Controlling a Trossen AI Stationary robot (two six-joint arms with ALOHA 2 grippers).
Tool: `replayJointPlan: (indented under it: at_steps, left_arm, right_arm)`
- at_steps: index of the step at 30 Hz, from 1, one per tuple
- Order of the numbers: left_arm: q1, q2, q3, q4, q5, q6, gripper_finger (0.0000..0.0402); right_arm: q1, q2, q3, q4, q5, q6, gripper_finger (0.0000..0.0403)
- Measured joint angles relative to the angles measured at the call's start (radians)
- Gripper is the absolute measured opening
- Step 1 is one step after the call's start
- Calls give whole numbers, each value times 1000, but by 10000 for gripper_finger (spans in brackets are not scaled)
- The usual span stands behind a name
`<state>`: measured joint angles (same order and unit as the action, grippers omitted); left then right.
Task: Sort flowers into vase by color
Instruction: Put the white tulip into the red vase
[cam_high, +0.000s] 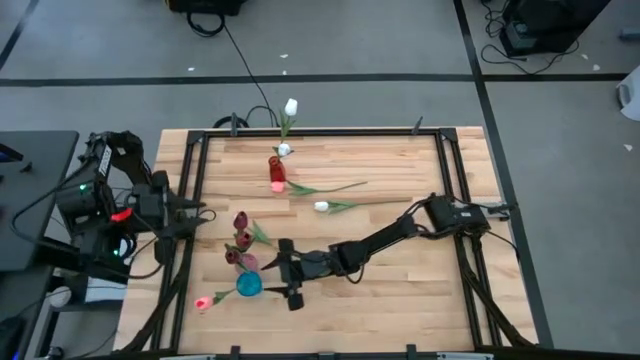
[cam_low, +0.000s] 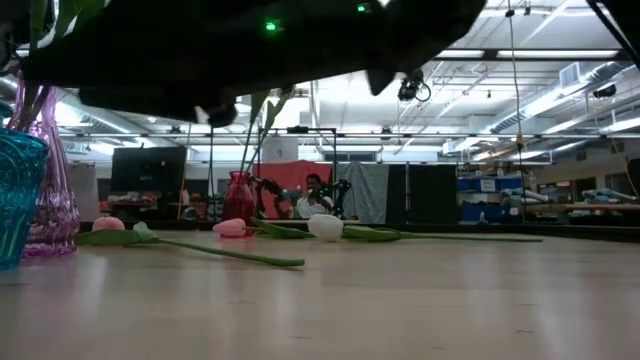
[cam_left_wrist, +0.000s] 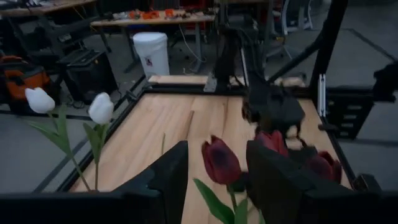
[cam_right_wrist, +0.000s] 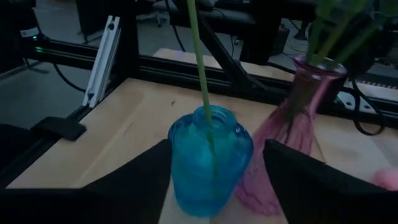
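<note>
Counter (cam_high: 400, 290): light wood, dark metal frame around its edges.

Right hand (cam_high: 285, 270): arm reaches from the right edge across to the near left part of the counter. The hand sits just beside the blue vase (cam_high: 248, 285), fingers apart on either side of it in the right wrist view. They are not seen clamped on anything.

Blue vase: translucent glass, upright, near the front left corner. One thin green stem (cam_right_wrist: 200, 68) stands in its mouth; the head is pink.

Pink vase (cam_high: 245, 262): translucent, upright, touching or just beside the blue vase, toward the far side of it. It holds the maroon tulips (cam_high: 240, 222), whose heads lean toward the far edge.

Pink tulip (cam_high: 203, 301): standing in the blue vase, head leaning toward the front left corner.

Red vase (cam_high: 276, 172): upright, toward the far edge, left of centre. A green stem lies on the counter beside it, running toward the right edge.

White tulip (cam_high: 323, 207): lying flat near the counter's middle, stem pointing to the right edge.

White tulips in red vase (cam_high: 290, 108): at the far edge, one head overhanging it.

Left hand (cam_left_wrist: 214, 180): at the left edge, off the working area, fingers apart, holding nothing.
</note>
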<state>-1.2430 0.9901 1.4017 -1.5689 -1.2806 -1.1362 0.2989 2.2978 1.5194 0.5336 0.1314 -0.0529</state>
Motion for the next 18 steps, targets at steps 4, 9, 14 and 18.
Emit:
replayJointPlan:
  at_steps: [4, 9, 14, 18]
  left_arm:
    - [0, -16, 0, 1, -8, 8, 167]
    - [0, -20, 0, -2, 9, 11, 167]
    - [0, -20, 0, -2, 27, 35, 167]
    - [0, -23, 0, -2, 22, 35, 167]
  right_arm:
    - [0, 61, 89, -15, -1, -25, 302]
    - [1, 108, 153, -18, -25, -29, 326]
    - [-4, 107, 155, -17, -54, -14, 330]
    - [-20, 108, 166, -10, -89, 12, 317]
